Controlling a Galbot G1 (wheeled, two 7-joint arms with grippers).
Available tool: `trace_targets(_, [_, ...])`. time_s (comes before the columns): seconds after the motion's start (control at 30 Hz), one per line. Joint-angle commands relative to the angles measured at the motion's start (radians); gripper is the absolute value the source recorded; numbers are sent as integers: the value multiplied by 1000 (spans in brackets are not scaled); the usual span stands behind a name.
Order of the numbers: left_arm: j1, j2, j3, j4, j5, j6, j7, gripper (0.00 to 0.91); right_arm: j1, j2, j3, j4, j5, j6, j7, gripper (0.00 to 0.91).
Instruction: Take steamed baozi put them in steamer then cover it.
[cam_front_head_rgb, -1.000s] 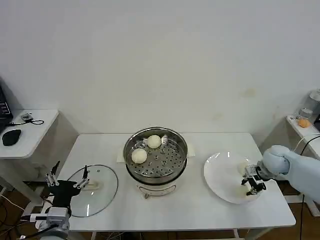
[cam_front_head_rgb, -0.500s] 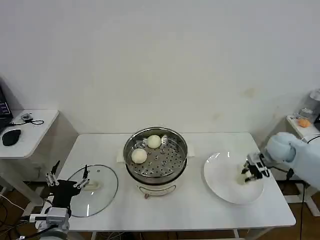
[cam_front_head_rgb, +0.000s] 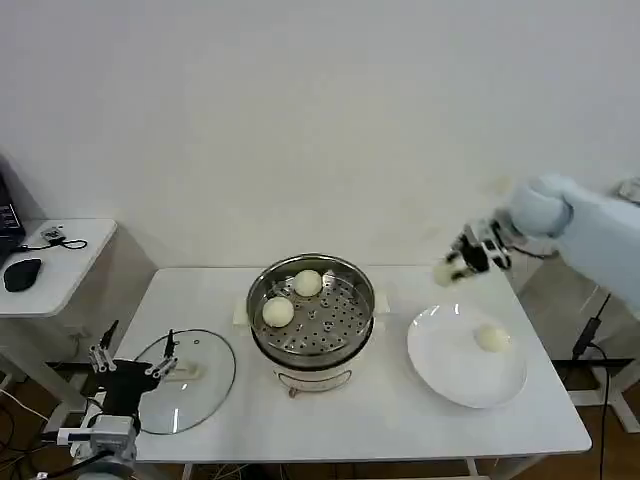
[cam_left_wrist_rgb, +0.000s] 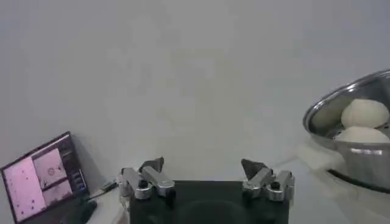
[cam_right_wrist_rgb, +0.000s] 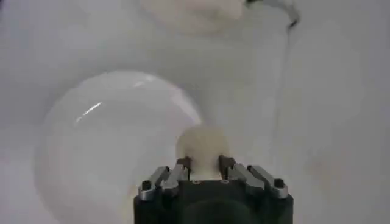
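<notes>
my right pincer (cam_front_head_rgb: 455, 268) is up in the air above the counter (cam_front_head_rgb: 380, 410), between the steamer (cam_front_head_rgb: 312, 308) and the white plate (cam_front_head_rgb: 450, 375), clenched on a steamed baozi (cam_right_wrist_rgb: 202, 146) that sits pinched between its two fingers (cam_right_wrist_rgb: 180, 171). from my right wrist i look down past that bun at the plate (cam_right_wrist_rgb: 103, 146) far below. one more baozi (cam_front_head_rgb: 492, 338) lies on the plate, toward its far right side. two baozi already rest on the perforated tray in the steamer, one at the back (cam_front_head_rgb: 308, 283) and one at the left (cam_front_head_rgb: 278, 312), near each other. the glass cover (cam_front_head_rgb: 200, 375) lies flat on the counter to the left of the steamer. my left pincer (cam_front_head_rgb: 135, 362) is held high at the counter's near left corner, over the cover's edge, its fingers (cam_left_wrist_rgb: 149, 176) spread apart and gripping nothing.
</notes>
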Motion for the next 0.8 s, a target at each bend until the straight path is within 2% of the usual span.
trace_targets(0.03, [2,2,-5,-3,0,1,-1,907,146,337,-82,-23,77,-4,13,403])
trace_targets(0.23, [1,4,-27,-8,-4,7,0,907,69,491,-70,-52,69,22,17,403])
trace_targets(0.4, [4,-7,-36,-2,-2,6,-2,907,1,546,-84,-53,32,63,14,403])
trace_targets(0.53, [5,-13,-42,-3,-1,7,-2,907,-53,548,-96,-46,-14,105,7,403])
trace_targets(0.8, [8,-21,-49,1,1,7,-4,907,-98,489,-123,52,-92,169,-17,403])
